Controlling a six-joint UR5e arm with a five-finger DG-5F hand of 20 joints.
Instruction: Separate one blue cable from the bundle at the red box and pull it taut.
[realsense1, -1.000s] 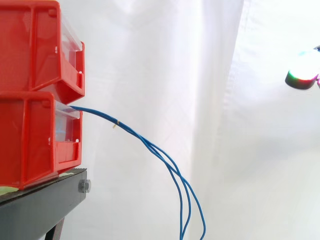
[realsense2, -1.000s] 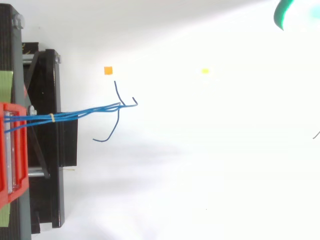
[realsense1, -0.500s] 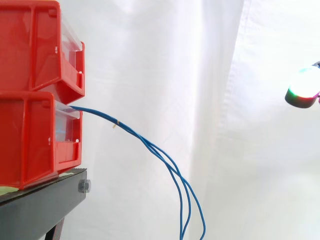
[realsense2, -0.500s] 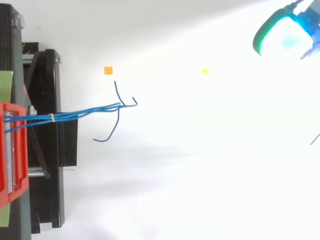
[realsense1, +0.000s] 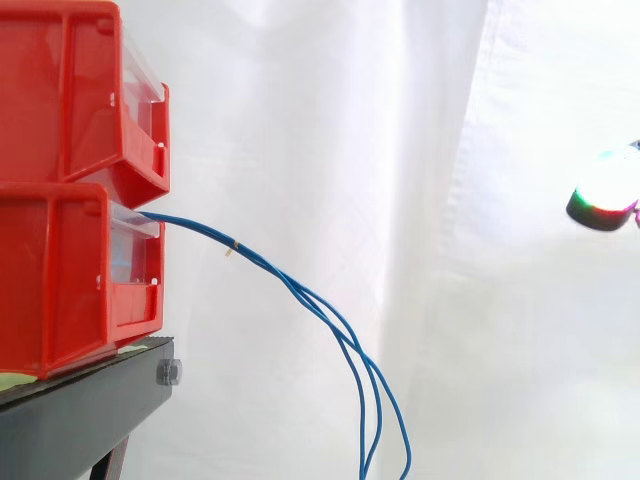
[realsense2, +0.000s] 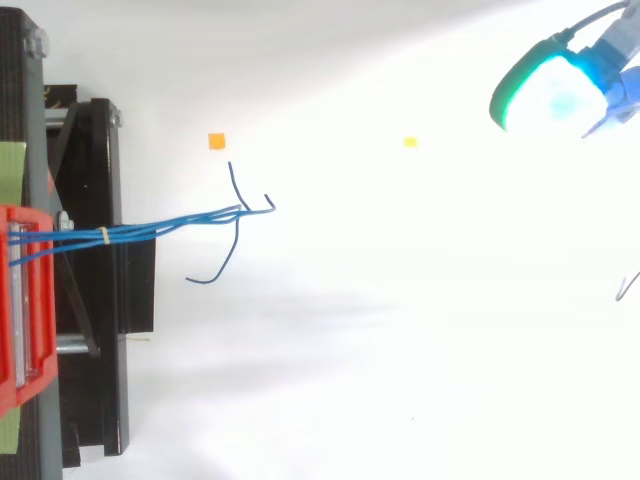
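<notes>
The blue cable bundle (realsense1: 262, 264) leaves the lower red box (realsense1: 60, 270) and droops away from it; the robot hand (realsense2: 548, 92) hangs well apart from that box, clear of the bundle; whether it is released or clenched cannot be told.

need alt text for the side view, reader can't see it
A bundle of blue cables droops from the lower of two stacked red bins at left, hanging slack before a white curtain. The robot's hand glows at the right edge, well clear of the cables.
</notes>
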